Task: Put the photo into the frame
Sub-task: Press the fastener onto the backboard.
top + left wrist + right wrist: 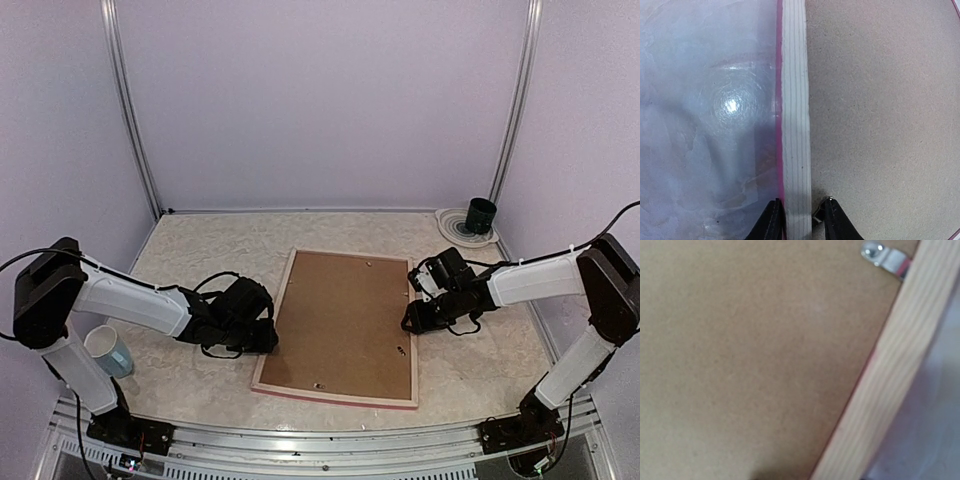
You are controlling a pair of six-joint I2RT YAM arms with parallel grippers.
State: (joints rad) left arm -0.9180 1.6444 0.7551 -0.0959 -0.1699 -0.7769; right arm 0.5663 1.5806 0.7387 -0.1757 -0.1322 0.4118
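**On the table, a face-down frame with an arm at each side**

On the pale marbled table [200, 250] the frame [335, 393] lies front down near the middle. Its pale wood back faces up and a pink-red line shows along its outer edges. The brown backing board [345, 315] sits inside it and fills the opening. The photo is not visible in any view, and whether it lies under the board cannot be told.

The left gripper [268, 340] sits at the frame's left rail. The wrist view shows its fingers [772, 222] astride the pale rail, one on the outside and one on the board side. Whether they actually pinch the wood cannot be told. The right gripper [412, 320] is at the opposite rail, and its jaws are partly open.

A pale mug [108, 352] stands well off to the left. A dark cup [481, 215] rests on a plate [455, 232] at the far right corner. A small metal clip [885, 257] reaches from the right rail over the board's edge.

The step in hand looks like getting hold of the frame at both sides. The next move probably calls for an even grip on each rail. After that the clips must be turned aside, so that the board can come out or be checked.
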